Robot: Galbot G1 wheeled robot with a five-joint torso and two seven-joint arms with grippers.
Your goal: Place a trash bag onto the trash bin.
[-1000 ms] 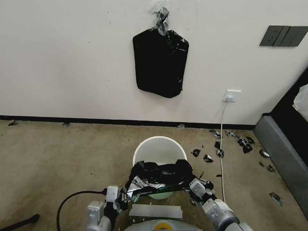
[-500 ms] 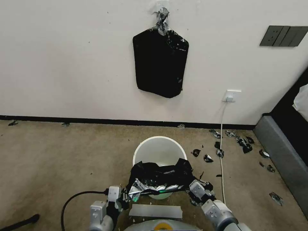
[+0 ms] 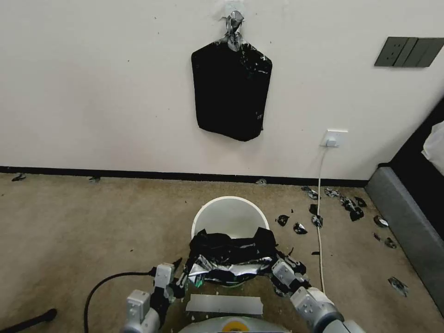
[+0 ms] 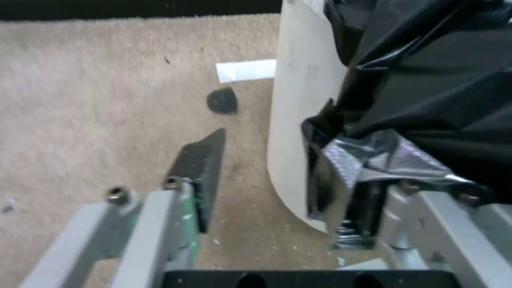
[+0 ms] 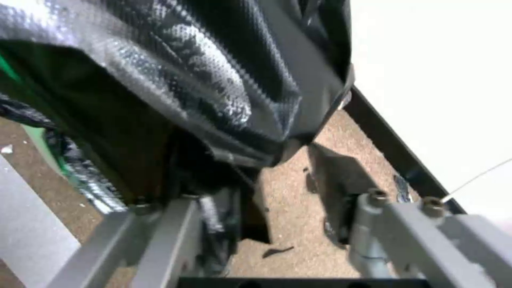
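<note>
The white trash bin point(image 3: 230, 214) stands on the carpet just ahead of me. The crinkled black trash bag point(image 3: 231, 255) lies bunched over its near rim, leaving the far half of the mouth uncovered. My left gripper point(image 3: 180, 274) is at the bag's left end, open. In the left wrist view this gripper point(image 4: 269, 160) is outside the bin, with the bag point(image 4: 427, 92) draped over one finger. My right gripper point(image 3: 283, 267) is at the bag's right end. In its wrist view the right gripper point(image 5: 283, 178) is open, and the bag point(image 5: 176, 88) hangs over one finger.
A flat black bundle point(image 3: 231, 88) hangs on the wall. Black scraps point(image 3: 351, 208) litter the carpet to the right, beside a white cable point(image 3: 318, 222) from a wall socket point(image 3: 334, 138). Grey furniture point(image 3: 407, 231) lines the right edge. A pale strip point(image 3: 224, 304) lies by my base.
My left gripper has opened and drawn slightly left. The bag's near edge, pulled taut between the grippers before, now sags over the bin's near rim.
</note>
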